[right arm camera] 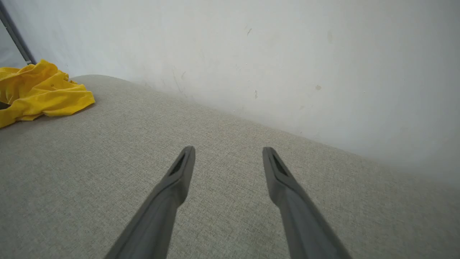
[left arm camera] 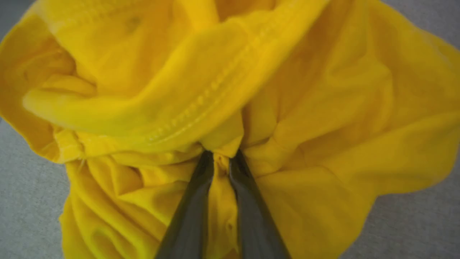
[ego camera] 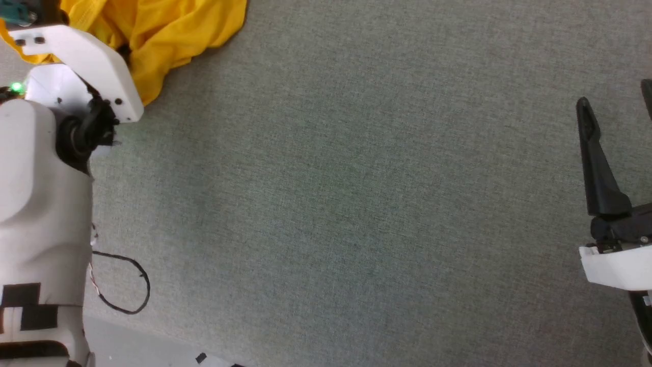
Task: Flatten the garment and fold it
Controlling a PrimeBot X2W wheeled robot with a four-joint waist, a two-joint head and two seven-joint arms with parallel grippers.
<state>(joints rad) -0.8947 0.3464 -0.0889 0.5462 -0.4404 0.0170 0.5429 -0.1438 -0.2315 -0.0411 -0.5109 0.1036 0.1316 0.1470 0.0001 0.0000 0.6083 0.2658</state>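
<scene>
Closest in the head view, the pale left forearm (ego camera: pixel 41 204) rises along the left edge, with a thin black cable loop (ego camera: pixel 127 285) lying on the grey fabric-covered bench (ego camera: pixel 356 204) beside it. At the lower right edge of that view the right gripper (right arm camera: pixel 229 154) hangs just above the bench. Its two dark fingers (right arm camera: pixel 179 172) are spread wide with only bare fabric between them, and they touch nothing. Farther up the left side, the left arm's white wrist housing (ego camera: pixel 91 66) overlaps the edge of the garment (ego camera: pixel 168 30), a bright yellow heap bunched at the far left corner of the bench, well apart from the right gripper. In the left wrist view, the left gripper (left arm camera: pixel 221 158) is buried in that heap. Its fingers (left arm camera: pixel 194 201) are drawn close together and pinch a narrow fold of yellow cloth between their tips, just below a stitched hem that runs diagonally across the crumpled folds. No print shows on the cloth from here. Beyond the bench's far edge stands a plain pale wall (right arm camera: pixel 287 54).
</scene>
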